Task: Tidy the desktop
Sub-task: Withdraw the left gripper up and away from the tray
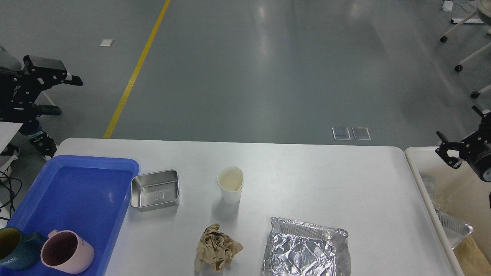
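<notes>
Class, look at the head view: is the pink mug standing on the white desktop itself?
No, the pink mug sits inside the blue tray, not directly on the desktop.

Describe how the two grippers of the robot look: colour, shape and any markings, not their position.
Both are black. The left gripper is blocky and angular, with two straight, flat fingers and small white lettering on its body, too small to read. The right gripper is slimmer, with two curved, claw-like fingers on a rounded black body that has a pale grey ring. No cables on either can be made out.
</notes>
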Robot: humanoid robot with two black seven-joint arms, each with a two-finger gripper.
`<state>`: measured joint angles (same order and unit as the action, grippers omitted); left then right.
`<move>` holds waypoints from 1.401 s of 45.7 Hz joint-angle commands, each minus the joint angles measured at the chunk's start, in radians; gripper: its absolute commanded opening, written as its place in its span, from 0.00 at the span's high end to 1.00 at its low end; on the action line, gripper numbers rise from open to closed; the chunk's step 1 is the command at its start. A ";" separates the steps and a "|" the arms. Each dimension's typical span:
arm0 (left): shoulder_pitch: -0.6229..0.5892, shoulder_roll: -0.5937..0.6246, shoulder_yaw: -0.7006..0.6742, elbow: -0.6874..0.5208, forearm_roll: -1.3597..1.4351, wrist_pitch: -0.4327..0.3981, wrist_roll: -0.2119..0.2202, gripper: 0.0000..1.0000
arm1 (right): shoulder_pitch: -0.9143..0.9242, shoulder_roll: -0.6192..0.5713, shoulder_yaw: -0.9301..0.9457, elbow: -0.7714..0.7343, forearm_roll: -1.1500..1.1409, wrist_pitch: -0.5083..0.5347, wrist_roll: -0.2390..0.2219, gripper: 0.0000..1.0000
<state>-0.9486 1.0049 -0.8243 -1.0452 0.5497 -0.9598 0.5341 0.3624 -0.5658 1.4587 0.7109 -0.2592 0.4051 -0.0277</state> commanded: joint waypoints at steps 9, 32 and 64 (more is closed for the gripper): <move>-0.058 0.082 0.296 0.008 0.021 0.000 -0.097 0.03 | -0.006 0.004 0.000 -0.001 0.000 0.000 0.000 0.00; -0.236 0.311 0.507 0.014 0.029 0.000 -0.296 0.03 | -0.006 0.011 0.005 -0.002 0.002 0.014 0.002 0.00; -0.256 0.324 0.453 0.091 -0.074 0.000 -0.065 0.03 | -0.006 0.001 0.005 -0.005 0.002 0.057 0.002 0.00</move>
<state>-1.2064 1.4083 -0.3576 -0.9852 0.5295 -0.9599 0.3489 0.3562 -0.5652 1.4650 0.7061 -0.2574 0.4585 -0.0260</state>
